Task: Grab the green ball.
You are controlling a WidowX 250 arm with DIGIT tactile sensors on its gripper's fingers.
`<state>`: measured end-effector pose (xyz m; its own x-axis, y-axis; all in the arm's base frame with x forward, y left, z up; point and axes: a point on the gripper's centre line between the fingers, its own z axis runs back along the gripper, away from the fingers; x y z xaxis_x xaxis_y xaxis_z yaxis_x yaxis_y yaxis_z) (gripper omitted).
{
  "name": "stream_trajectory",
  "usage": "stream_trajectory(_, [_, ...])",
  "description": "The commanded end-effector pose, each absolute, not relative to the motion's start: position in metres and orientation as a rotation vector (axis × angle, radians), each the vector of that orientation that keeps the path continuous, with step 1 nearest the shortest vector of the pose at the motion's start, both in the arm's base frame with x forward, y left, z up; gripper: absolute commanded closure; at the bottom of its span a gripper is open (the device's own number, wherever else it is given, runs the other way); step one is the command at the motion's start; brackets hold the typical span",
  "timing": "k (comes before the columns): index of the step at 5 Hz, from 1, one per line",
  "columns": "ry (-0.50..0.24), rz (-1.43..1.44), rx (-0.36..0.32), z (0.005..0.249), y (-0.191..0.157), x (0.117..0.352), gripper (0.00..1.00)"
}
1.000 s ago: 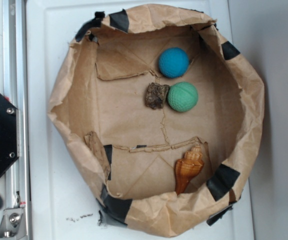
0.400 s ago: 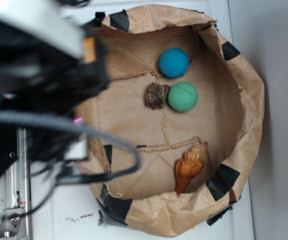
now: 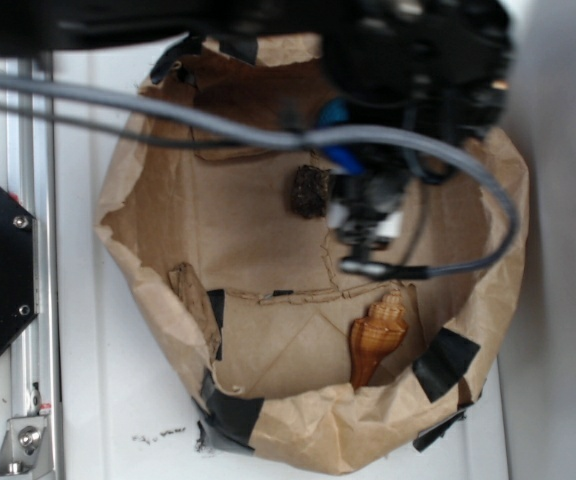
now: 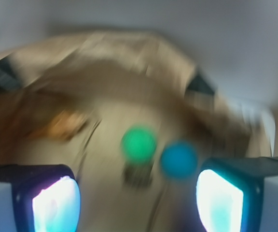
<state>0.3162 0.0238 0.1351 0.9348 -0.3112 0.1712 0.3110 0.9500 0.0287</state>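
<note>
My gripper [image 4: 138,193] is wide open, fingers [image 4: 54,200] apart w/ nothing between. Wrist view is blurry: green ball [image 4: 139,144] lies on bag floor just beside blue ball [image 4: 178,159]. Exterior: arm [image 3: 408,60] hides green ball; shell [image 3: 376,335] near bag [image 3: 128,200] wall.

white table [image 3: 98,400], brown paper basket [image 3: 148,280]

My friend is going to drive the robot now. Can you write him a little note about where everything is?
Gripper: open, empty, above the paper basket.
Green ball: on the basket floor, right ahead between the fingers in the blurry wrist view, blue ball beside it. The arm hides it from the exterior view.
Done: arm is over the basket.
Left: go down, close on the green ball, lift.
</note>
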Motion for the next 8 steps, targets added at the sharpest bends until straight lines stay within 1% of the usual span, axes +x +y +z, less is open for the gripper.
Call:
stream_trajectory(1, [-0.259, -0.488, -0.015, 0.123, -0.032, 0.357, 0.0])
stream_trajectory(4, [-0.259, -0.488, -0.015, 0.123, -0.032, 0.357, 0.0])
stream_trajectory(5, [-0.238, -0.398, 0.02, 0.136, -0.034, 0.321, 0.0])
stream_trajectory(6, [-0.224, -0.349, 0.037, 0.151, -0.038, 0.293, 0.0])
stream_trajectory(7, [-0.214, -0.32, 0.07, 0.15, -0.037, 0.284, 0.0])
stream_trajectory(8, [-0.207, -0.34, 0.133, 0.125, -0.035, 0.303, 0.0])
